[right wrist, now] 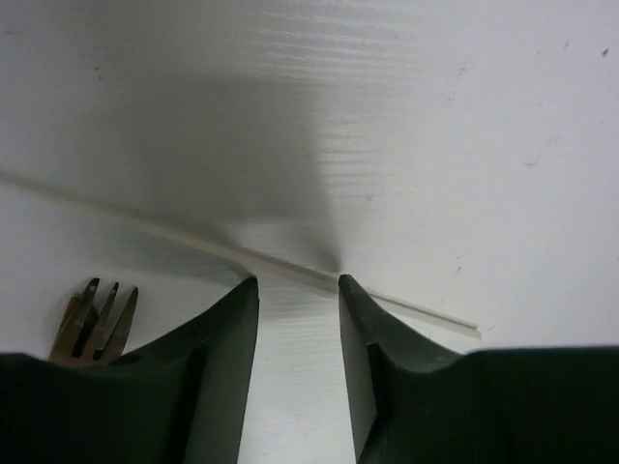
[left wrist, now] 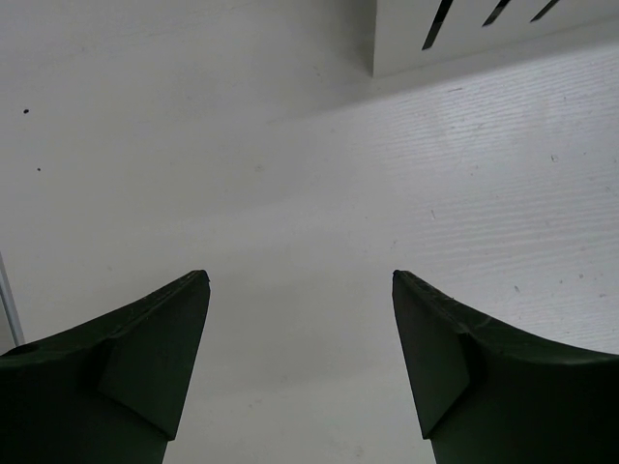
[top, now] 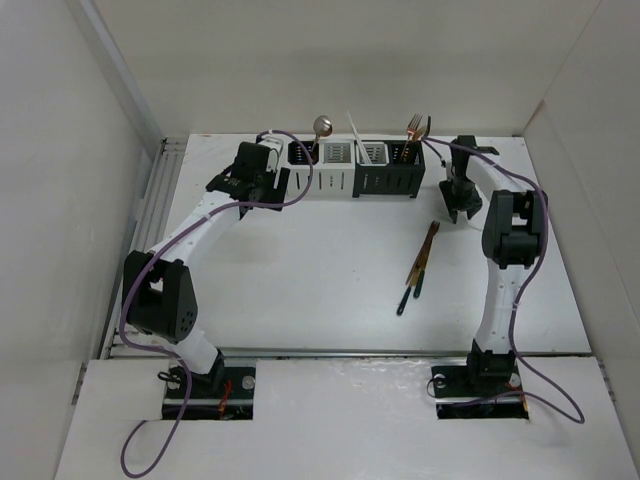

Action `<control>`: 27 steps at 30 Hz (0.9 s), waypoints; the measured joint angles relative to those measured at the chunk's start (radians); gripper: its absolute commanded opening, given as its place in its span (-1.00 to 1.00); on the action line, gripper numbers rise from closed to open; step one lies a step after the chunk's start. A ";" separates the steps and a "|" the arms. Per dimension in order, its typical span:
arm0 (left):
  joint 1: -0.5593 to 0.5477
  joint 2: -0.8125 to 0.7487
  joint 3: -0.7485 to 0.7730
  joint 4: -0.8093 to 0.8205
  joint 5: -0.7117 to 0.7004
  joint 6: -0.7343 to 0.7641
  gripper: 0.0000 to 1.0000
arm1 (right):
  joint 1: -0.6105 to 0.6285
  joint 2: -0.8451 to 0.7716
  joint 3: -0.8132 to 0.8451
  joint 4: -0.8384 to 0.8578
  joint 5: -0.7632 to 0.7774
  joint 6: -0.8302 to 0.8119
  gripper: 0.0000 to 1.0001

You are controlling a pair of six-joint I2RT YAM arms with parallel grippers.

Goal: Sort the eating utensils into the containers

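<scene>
The containers [top: 355,170] stand in a row at the table's back, holding a spoon [top: 322,125], a white chopstick [top: 355,128] and forks [top: 415,126]. Several dark utensils [top: 420,262] lie bundled on the table right of centre. My right gripper [top: 462,212] points down just right of the row. In the right wrist view my right gripper [right wrist: 297,280] has its jaws apart, tips set at a thin white chopstick [right wrist: 164,224] lying flat, a copper fork [right wrist: 97,309] beside it. My left gripper [top: 283,178] [left wrist: 300,278] is open and empty by a white container [left wrist: 484,29].
White walls [top: 60,200] close in the table on the left, back and right. A metal rail [top: 150,220] runs along the table's left edge. Purple cables [top: 540,300] hang from both arms.
</scene>
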State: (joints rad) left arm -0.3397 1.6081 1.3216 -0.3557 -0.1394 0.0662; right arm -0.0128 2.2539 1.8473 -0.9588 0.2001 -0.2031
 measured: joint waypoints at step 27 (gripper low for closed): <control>0.000 -0.002 0.000 0.000 -0.002 0.003 0.48 | -0.135 -0.075 -0.132 0.004 -0.143 0.093 0.02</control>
State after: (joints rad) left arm -0.3397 1.6066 1.3216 -0.3557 -0.1417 0.0696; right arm -0.1482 2.1788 1.7149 -0.9546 0.0566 -0.1104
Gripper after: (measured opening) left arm 0.735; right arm 0.531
